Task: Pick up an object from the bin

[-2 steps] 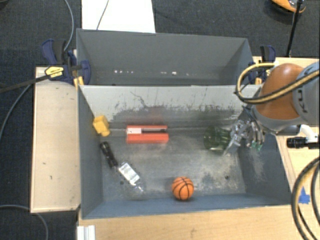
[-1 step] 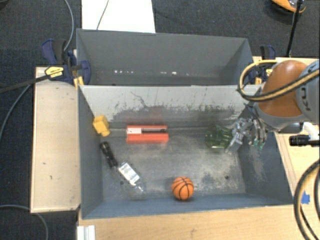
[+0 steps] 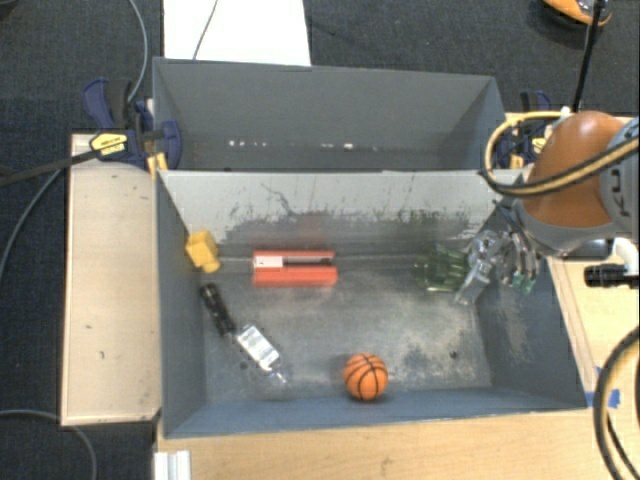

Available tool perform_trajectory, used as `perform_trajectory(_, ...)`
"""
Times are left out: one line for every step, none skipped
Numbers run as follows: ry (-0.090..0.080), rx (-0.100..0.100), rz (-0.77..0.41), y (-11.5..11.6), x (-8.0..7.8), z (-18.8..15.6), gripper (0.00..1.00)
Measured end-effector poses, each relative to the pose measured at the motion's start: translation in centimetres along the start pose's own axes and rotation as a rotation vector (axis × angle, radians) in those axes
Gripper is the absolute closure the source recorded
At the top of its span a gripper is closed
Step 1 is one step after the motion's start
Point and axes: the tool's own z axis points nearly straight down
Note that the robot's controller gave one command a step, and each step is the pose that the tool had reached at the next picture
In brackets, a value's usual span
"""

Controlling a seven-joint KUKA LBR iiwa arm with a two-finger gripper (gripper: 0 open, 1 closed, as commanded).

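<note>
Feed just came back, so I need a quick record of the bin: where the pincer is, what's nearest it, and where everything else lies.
pincer: right side of the bin, low, towards the back wall
nearest: green thing, see-through, just left of the pincer; contact cannot be told
grasp: cannot tell
red box: back, left of centre, lying flat
yellow block: back left corner
black tool: front left, lying diagonally, clear end towards the front
ball: orange, front centre, apart from the rest

Grey bin (image 3: 420, 338): ball (image 3: 366, 376), red box (image 3: 294, 268), yellow block (image 3: 202, 251), black tool (image 3: 216, 308) (green clump (image 3: 440, 271) right)
</note>
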Motion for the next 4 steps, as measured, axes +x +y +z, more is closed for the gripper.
perform_trajectory(-0.001, -0.001, -0.001, 0.0, -0.1, -1.4, 1.00)
perform_trajectory(-0.002, -0.001, -0.002, 0.0, -0.1, -2.5, 1.00)
perform_trajectory(-0.004, -0.002, -0.004, 0.1, -0.2, -3.3, 1.00)
perform_trajectory(0.000, -0.001, -0.006, 0.0, -0.1, -4.3, 1.00)
